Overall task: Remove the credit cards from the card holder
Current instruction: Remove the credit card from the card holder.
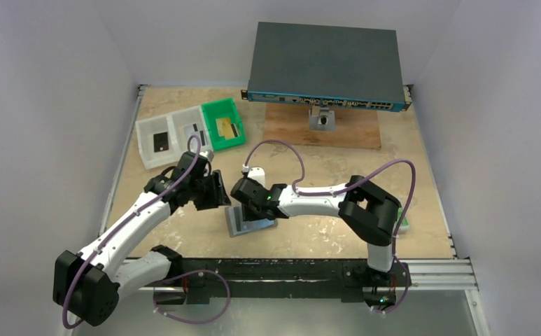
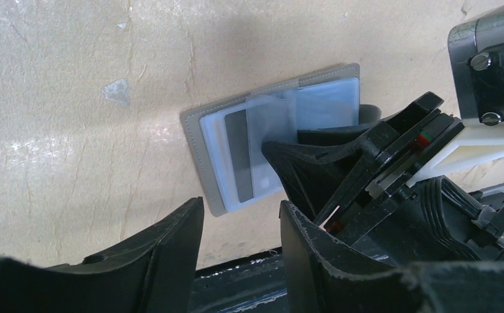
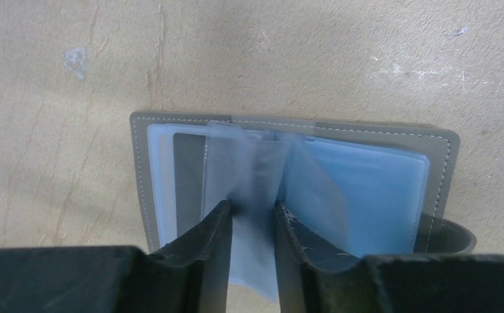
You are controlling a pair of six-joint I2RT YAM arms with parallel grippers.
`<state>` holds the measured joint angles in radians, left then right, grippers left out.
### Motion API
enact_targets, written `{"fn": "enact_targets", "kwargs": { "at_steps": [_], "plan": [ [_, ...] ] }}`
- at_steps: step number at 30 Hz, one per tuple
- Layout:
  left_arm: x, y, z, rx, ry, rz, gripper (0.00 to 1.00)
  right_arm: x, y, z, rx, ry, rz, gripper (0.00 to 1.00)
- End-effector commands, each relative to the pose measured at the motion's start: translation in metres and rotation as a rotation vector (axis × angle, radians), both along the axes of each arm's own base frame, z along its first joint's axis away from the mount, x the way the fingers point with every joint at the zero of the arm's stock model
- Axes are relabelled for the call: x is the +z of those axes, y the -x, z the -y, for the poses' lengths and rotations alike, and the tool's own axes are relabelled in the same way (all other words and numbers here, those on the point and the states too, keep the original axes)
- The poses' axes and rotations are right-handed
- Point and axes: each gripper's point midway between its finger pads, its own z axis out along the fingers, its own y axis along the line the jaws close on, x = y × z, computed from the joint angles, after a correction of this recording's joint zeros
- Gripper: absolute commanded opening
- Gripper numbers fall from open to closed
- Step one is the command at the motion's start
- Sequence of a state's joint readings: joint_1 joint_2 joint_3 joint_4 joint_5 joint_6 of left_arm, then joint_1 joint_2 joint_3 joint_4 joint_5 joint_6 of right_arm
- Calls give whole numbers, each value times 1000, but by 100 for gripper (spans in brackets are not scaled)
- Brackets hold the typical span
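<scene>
The card holder (image 1: 248, 225) lies open on the table near the front, grey cover down and bluish clear pockets up. A pale credit card with a dark grey stripe sits in a left pocket; it also shows in the left wrist view (image 2: 238, 156). My right gripper (image 1: 252, 204) is down on the card holder (image 3: 446, 163), its jaws a narrow gap apart (image 3: 252, 207) with a blurred, raised clear pocket leaf (image 3: 254, 261) between them. My left gripper (image 1: 220, 190) is open and empty (image 2: 242, 208), hovering just left of the card holder (image 2: 200, 163).
A white tray (image 1: 148, 150) at the back left holds a black card (image 1: 161, 142) and a striped card (image 1: 196, 129). A green tray (image 1: 215, 112) beside it holds a gold card (image 1: 227, 126). A large dark grey box with ports (image 1: 327, 64) stands over a wooden board (image 1: 355, 129).
</scene>
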<state>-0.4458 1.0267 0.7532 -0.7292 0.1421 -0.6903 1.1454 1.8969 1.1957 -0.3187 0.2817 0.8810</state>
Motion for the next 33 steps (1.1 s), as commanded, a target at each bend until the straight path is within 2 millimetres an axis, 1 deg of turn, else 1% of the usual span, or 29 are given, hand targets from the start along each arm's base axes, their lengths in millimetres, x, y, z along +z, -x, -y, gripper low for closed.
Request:
{"fn": "enact_targets", "kwargs": {
  "at_steps": [1, 6, 11, 16, 21, 23, 24, 26, 31, 33],
  "plan": [
    [-3, -4, 9, -3, 39, 0, 45, -36, 16, 28, 6, 101, -63, 20],
    [-10, 1, 28, -62, 125, -46, 42, -32, 24, 24, 29, 19, -74, 12],
    [-23, 5, 44, -99, 185, -93, 31, -30, 30, 18, 50, -71, -102, 8],
    [-42, 4, 55, -115, 210, -135, 19, -25, 31, 19, 40, -164, -123, 6],
    [-59, 4, 63, -135, 189, -167, 12, -21, 31, 18, 35, -264, -159, 6],
    [-67, 3, 62, -128, 167, -180, 8, -20, 28, 22, 22, -280, -156, 6],
    [-71, 3, 60, -121, 151, -185, 3, -19, 30, 22, 28, -295, -169, 6],
    [-79, 2, 57, -110, 122, -195, 0, -17, 30, 23, 27, -324, -179, 6],
    [-93, 2, 44, -75, 49, -200, 0, -16, 29, 27, 19, -389, -209, 6],
    [-98, 2, 42, -79, 31, -207, 0, -17, 30, 27, 20, -411, -225, 6]
  ]
}}
